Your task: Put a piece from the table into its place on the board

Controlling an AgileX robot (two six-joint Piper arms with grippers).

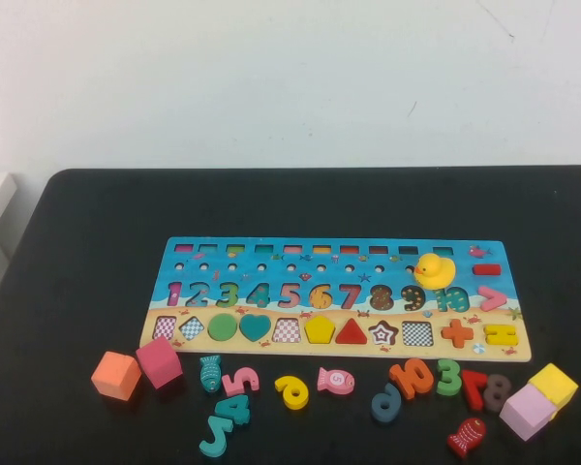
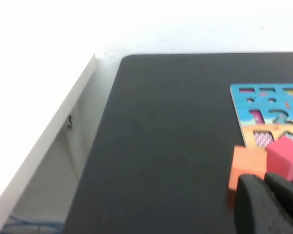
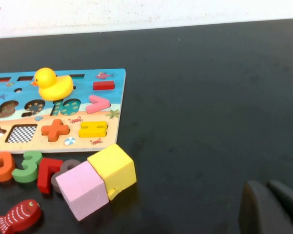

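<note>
A: Where's the board (image 1: pixel 271 263)?
B: Mid table (image 1: pixel 77 223), rubber duck (image 1: pixel 434 270) on its right end. Loose pcs along the near edge: orange cube (image 1: pixel 115 375), pink cube (image 1: pixel 159 362), yellow 6 (image 1: pixel 292 391), red fish (image 1: pixel 467 437), yellow (image 1: pixel 553 385) + lilac (image 1: pixel 526 411) blocks touching.
A: Grippers?
B: Left gripper (image 2: pixel 271 207) low, just beside the orange cube. Right gripper (image 3: pixel 272 210) over bare table, right of the blocks. Claws on both: closed.
</note>
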